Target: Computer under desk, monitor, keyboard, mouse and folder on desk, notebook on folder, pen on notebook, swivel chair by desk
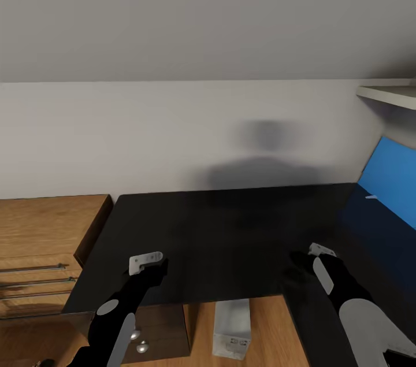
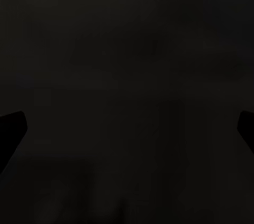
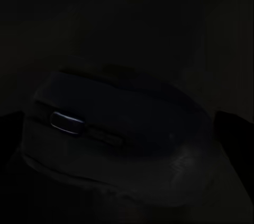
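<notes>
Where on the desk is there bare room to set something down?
The desk top is bare from its edge by the wooden dresser across the middle to the wall. Crowded at the far end: the monitor stands there, and the right gripper hovers over the mouse.

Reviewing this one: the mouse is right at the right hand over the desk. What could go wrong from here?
1. The mouse sits between the fingers of the right hand, but the wrist picture is too dark to judge the grip. It might slip, or get pushed across the desk.
2. The monitor is close beside the right arm. A sideways sweep could hit it.
</notes>
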